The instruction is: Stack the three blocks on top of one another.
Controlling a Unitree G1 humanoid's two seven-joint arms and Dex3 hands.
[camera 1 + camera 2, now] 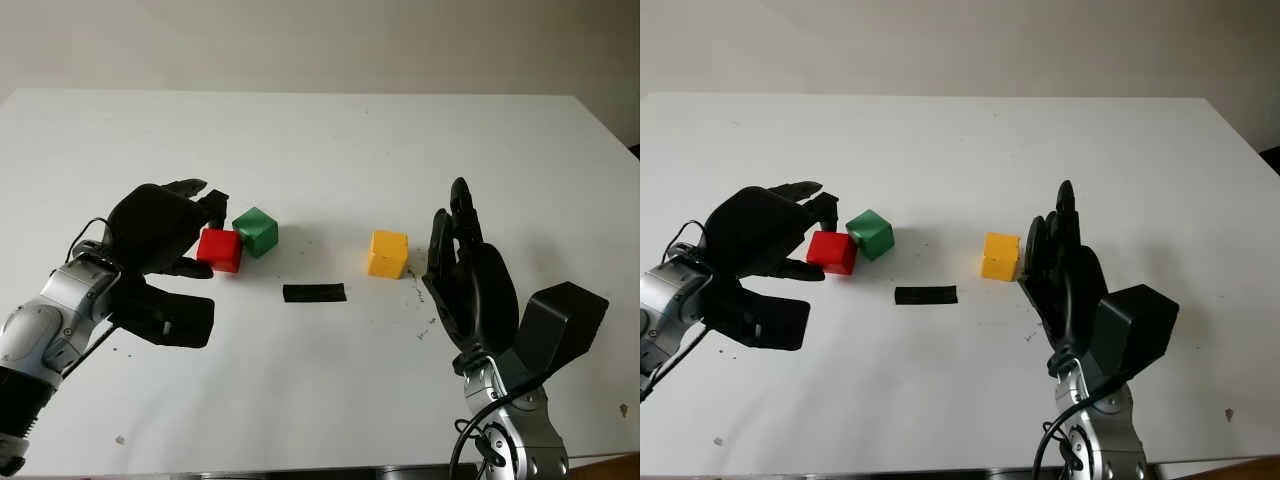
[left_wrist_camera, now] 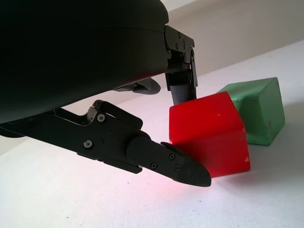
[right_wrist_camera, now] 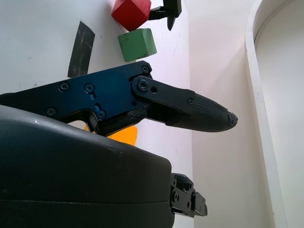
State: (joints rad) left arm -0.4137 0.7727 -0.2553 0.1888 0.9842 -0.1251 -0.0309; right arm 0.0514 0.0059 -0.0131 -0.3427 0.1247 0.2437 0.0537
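Left wrist view: left robot hand (image 2: 183,130) pinching red block (image 2: 209,135), corner-on.

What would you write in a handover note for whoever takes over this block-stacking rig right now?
Left hand: fingers closing around the red block; whether it is firmly gripped, cannot tell.
Right hand: open, beside the yellow block.
Green block sits right next to the red one; a black strip lies on the table in front.
Done: nothing stacked.
Left: stack all three blocks.
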